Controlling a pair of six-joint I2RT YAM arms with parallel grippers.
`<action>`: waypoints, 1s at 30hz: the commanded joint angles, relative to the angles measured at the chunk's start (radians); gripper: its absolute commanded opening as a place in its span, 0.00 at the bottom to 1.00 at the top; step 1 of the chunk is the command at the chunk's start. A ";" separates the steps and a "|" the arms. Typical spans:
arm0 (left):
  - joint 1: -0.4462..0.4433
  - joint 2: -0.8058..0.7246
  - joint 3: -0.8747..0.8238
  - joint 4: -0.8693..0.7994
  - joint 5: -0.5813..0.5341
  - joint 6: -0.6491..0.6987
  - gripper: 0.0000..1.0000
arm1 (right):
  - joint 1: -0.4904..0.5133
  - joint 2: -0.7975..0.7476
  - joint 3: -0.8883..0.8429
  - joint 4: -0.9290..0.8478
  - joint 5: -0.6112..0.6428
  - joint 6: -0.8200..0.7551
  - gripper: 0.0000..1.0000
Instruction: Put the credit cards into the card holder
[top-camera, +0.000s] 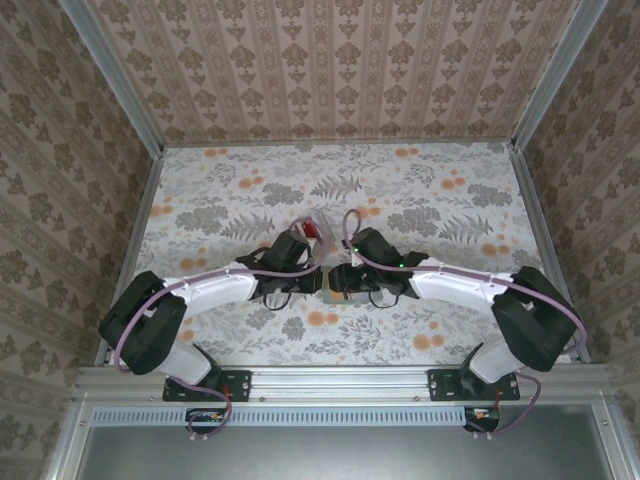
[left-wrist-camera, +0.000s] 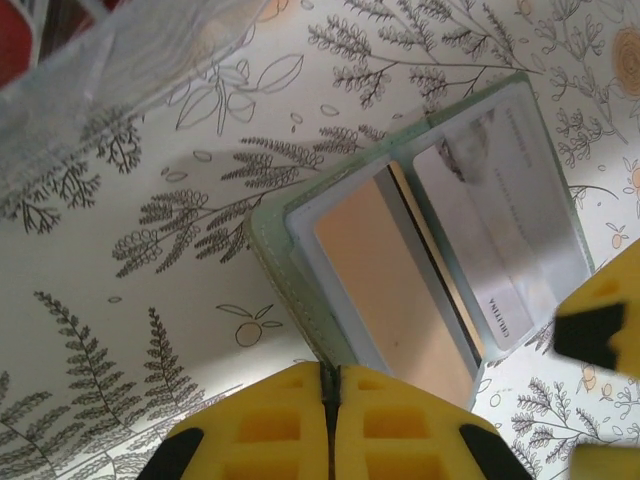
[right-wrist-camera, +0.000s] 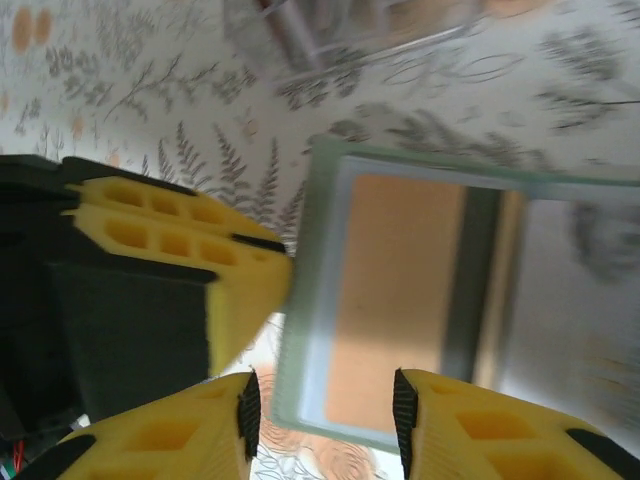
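The card holder (left-wrist-camera: 285, 250) lies open on the flowered table, a grey-green case with clear sleeves. A tan-orange credit card (left-wrist-camera: 390, 290) sits in its left sleeve. The right sleeve (left-wrist-camera: 510, 200) looks pale and carries printed lettering. My left gripper (left-wrist-camera: 332, 375) is shut on the case's near edge. In the right wrist view my right gripper (right-wrist-camera: 325, 410) stands open, its fingers on either side of the card holder's (right-wrist-camera: 315, 300) near corner, over the same card (right-wrist-camera: 395, 290). From above, both grippers (top-camera: 318, 280) (top-camera: 342, 282) meet at the case (top-camera: 332, 290).
A clear plastic box (top-camera: 315, 232) with something red inside stands just beyond the case, also at the upper left of the left wrist view (left-wrist-camera: 100, 60). The left gripper's yellow fingers (right-wrist-camera: 180, 250) crowd the case's left side. Patterned walls enclose the table.
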 joint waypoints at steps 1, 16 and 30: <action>0.013 -0.053 -0.039 0.077 0.033 -0.067 0.00 | 0.022 0.067 0.021 0.023 -0.012 0.004 0.45; 0.023 -0.132 -0.112 0.139 0.031 -0.122 0.00 | 0.049 0.179 0.093 0.009 -0.038 -0.031 0.62; 0.029 -0.136 -0.103 0.132 0.039 -0.118 0.00 | 0.080 0.260 0.160 -0.047 -0.059 -0.069 0.68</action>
